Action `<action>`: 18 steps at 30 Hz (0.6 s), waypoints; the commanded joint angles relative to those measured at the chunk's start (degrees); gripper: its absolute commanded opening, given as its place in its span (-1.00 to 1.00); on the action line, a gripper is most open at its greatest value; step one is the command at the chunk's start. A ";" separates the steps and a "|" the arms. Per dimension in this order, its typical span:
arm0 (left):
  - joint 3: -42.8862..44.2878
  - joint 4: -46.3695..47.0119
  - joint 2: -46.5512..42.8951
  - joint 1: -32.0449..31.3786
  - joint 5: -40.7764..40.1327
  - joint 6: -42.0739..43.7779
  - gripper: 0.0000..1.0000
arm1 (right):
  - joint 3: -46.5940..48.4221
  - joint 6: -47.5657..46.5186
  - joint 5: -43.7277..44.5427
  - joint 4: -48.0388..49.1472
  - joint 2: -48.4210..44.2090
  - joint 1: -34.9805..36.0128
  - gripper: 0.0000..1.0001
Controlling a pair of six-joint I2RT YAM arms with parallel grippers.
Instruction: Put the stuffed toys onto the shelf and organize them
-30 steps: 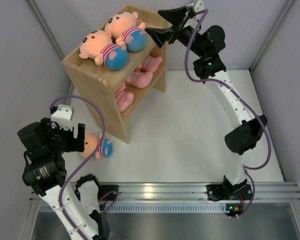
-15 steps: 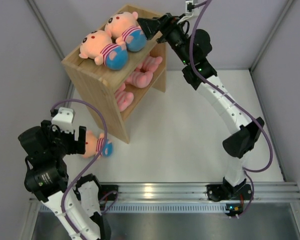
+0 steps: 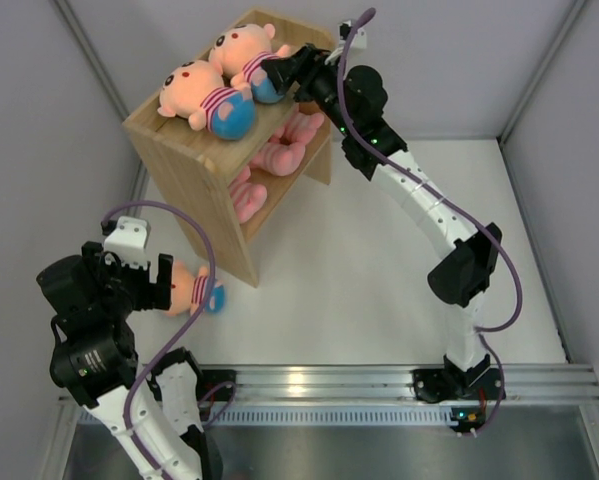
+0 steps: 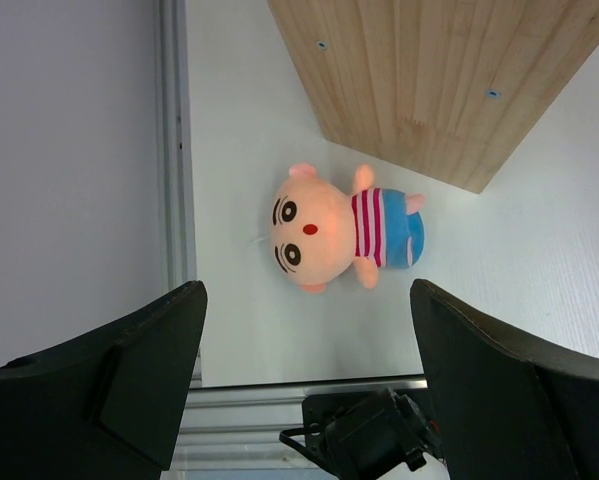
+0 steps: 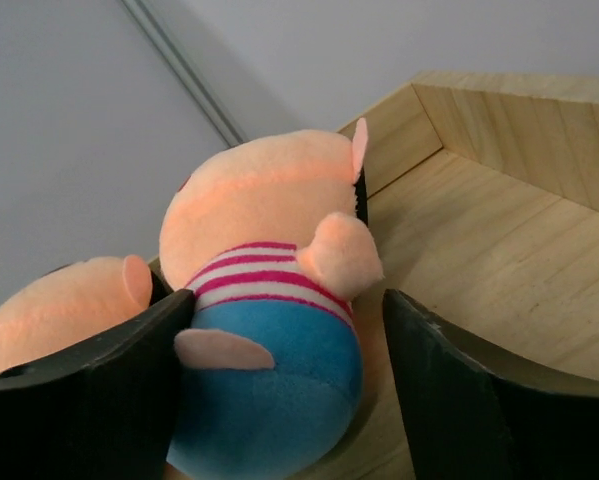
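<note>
The light-wood shelf (image 3: 184, 160) stands at the back left. Two peach stuffed toys lie on its top, one at the front (image 3: 194, 92) and one at the back (image 3: 241, 50). My right gripper (image 3: 279, 72) is open around the back toy's blue shorts (image 5: 279, 370); its left finger (image 5: 99, 400) touches the toy and the right finger stands off it. All-pink toys (image 3: 284, 145) lie on the inner board. A third peach toy (image 4: 324, 235) lies face up on the table beside the shelf's side panel (image 4: 429, 80), and my left gripper (image 4: 307, 320) hangs open above it.
Grey walls close in on the left, back and right. A metal rail (image 3: 319, 385) runs along the near edge between the arm bases. The white table (image 3: 379, 260) stretches right of the shelf.
My right gripper has swung left from beyond the shelf's right corner onto the shelf top and now straddles the back toy's shorts. The left arm has hardly moved.
</note>
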 commanded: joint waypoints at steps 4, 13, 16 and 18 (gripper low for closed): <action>0.52 0.87 -0.23 -0.17 -0.39 0.77 0.78 | 3.22 1.22 -3.50 -0.50 -0.15 1.24 0.05; 0.44 0.87 -0.40 -0.16 -0.39 1.12 0.78 | 2.23 3.33 -12.27 -1.27 -2.00 0.80 -0.72; 0.00 0.87 -0.40 -0.16 -0.30 0.95 0.78 | 7.06 5.78 -18.16 -4.87 0.10 0.36 -0.81; -0.09 0.87 -0.40 -0.08 -0.21 0.95 0.78 | 7.70 6.84 -20.20 -4.89 0.46 0.45 -0.82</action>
